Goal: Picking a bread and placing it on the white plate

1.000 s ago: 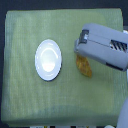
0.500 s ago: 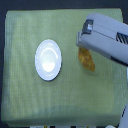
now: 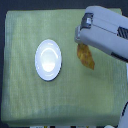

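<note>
The white plate (image 3: 48,60) lies empty on the green cloth, left of centre in the exterior view. The bread (image 3: 86,57), a golden-brown tapered pastry, is to the plate's right, separated from it by a strip of cloth. My gripper (image 3: 84,40) is a bulky grey body coming in from the upper right, and it covers the bread's upper end. Its fingertips are hidden under that body, so how the jaws stand does not show. The bread hangs from the gripper.
A green cloth (image 3: 30,100) covers the table. Its edges run along the top, the exterior view's left and the bottom. The grey arm (image 3: 112,40) fills the upper right. Another white part of the robot (image 3: 124,117) shows at the bottom right corner.
The gripper and arm have moved toward the top of the view. The visible part of the bread has shifted slightly the same way, and more of its length shows.
</note>
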{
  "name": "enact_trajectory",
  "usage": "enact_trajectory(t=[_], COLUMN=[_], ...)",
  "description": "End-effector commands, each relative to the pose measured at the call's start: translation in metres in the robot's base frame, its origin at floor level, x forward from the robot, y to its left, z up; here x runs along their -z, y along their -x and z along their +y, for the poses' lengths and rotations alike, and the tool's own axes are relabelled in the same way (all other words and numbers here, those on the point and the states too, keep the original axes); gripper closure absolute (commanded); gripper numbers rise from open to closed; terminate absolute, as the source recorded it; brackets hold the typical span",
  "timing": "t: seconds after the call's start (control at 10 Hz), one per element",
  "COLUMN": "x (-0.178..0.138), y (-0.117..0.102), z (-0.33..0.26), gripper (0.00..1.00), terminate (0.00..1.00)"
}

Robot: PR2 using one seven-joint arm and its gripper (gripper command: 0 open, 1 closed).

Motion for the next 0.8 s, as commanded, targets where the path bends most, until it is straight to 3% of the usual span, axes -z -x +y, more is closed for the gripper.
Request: enact_trajectory(t=[0.0,0.7], x=[-0.013,0.008], y=[0.004,0.007], z=[0.072,0.182], gripper=[1.0,1.0], terminate=[0.0,0.0])
